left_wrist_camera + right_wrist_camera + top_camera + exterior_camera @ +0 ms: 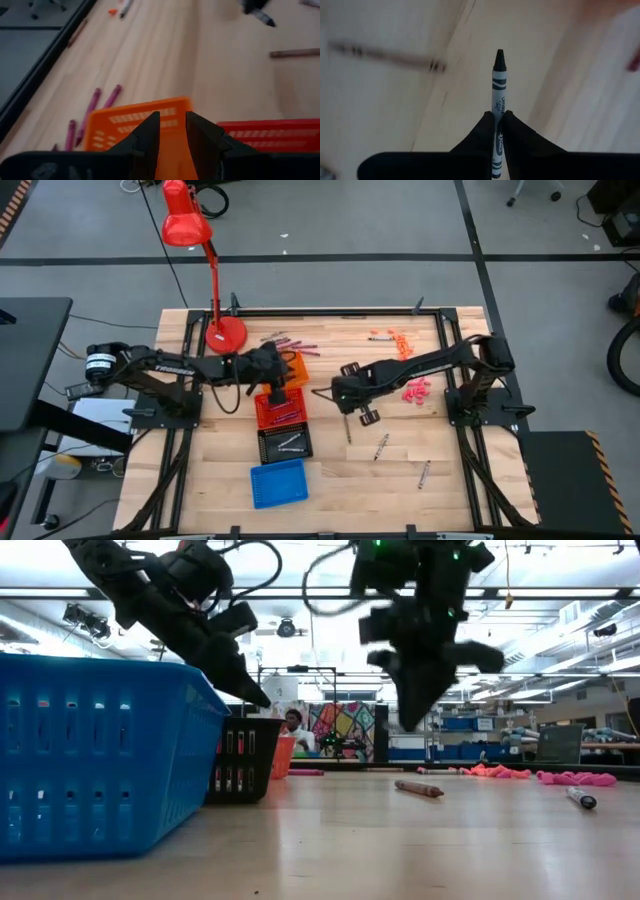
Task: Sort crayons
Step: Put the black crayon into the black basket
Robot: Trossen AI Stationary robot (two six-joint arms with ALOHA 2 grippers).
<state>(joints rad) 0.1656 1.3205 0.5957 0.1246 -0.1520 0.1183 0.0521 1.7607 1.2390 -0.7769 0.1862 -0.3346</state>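
Small print on the crayon [499, 100] wrapper, perhaps a brand, illegible.

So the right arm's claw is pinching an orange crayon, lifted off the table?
Not orange. The right wrist view shows the right gripper shut on a black crayon with a grey-white wrapper. It is lifted off the table, as you said.

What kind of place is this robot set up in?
Probably a robotics lab or workshop. The wooden table stands on a grey floor with loose cables, the low view looks into a large hall with ceiling lights and shelves, and a red desk lamp stands by the crayon-sorting setup.
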